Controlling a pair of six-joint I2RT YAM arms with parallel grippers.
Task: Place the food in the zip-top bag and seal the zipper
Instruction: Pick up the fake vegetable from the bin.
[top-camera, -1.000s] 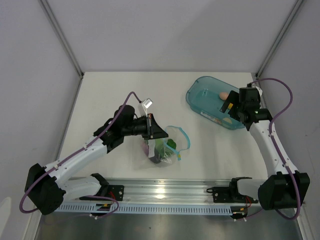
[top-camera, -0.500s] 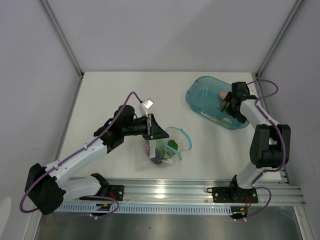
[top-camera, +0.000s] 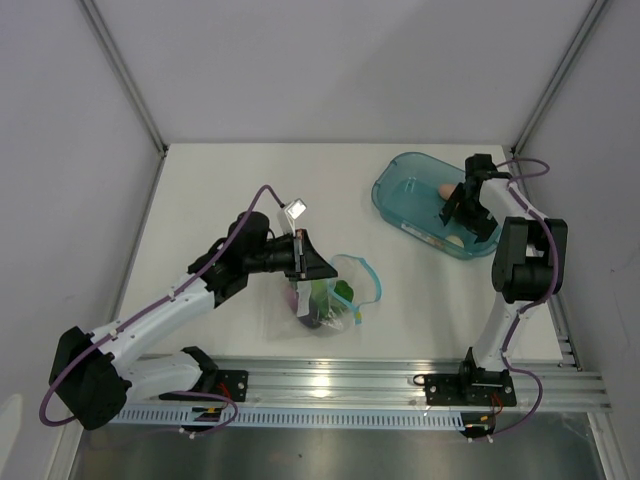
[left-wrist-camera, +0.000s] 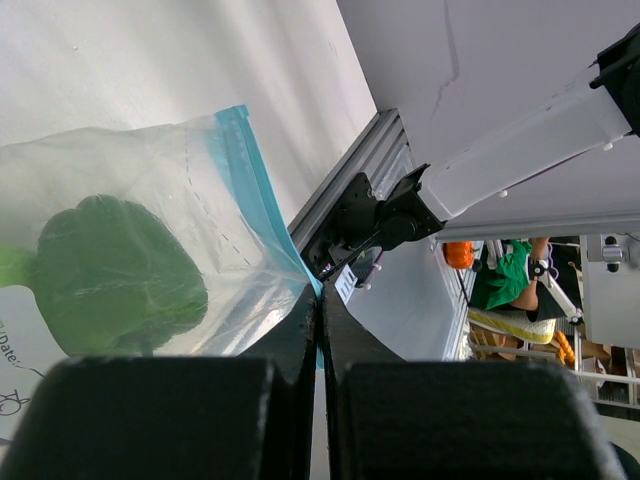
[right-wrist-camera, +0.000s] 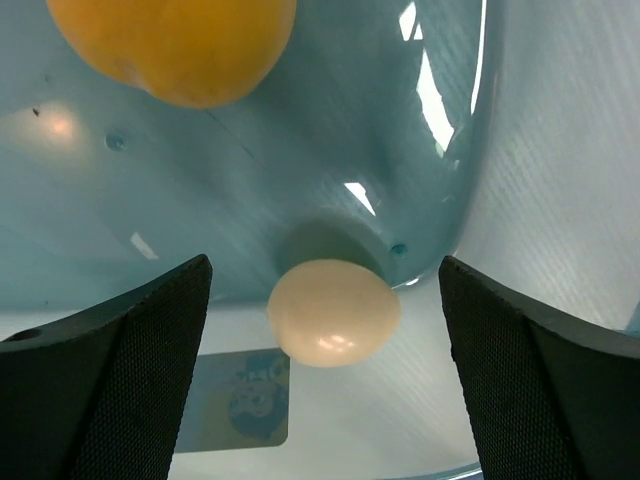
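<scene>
The zip-top bag (top-camera: 325, 298) lies crumpled near the table's middle, with green and purple food showing through it. Its mouth, edged by the light-blue zipper (top-camera: 372, 277), gapes toward the right. My left gripper (top-camera: 308, 260) is shut on the bag's zipper edge (left-wrist-camera: 262, 190). A green broccoli piece sits inside the clear plastic, just past that gripper (left-wrist-camera: 320, 312). My right gripper (top-camera: 460, 207) hangs open inside the teal tub (top-camera: 400, 195). A pale egg-shaped piece (right-wrist-camera: 333, 312) rests between its spread fingers (right-wrist-camera: 120, 370), untouched. A yellow-orange fruit (right-wrist-camera: 175, 45) lies farther along the tub floor.
The tub (right-wrist-camera: 380, 120) stands at the back right and carries a printed sticker (right-wrist-camera: 240, 400). An aluminium rail (top-camera: 330, 385) runs along the near edge. Grey walls and frame posts (top-camera: 125, 75) close in the sides.
The right arm has folded up and swung its wrist toward the tub's far end, bringing the open fingers around the egg-shaped piece. The left arm and bag have not moved.
</scene>
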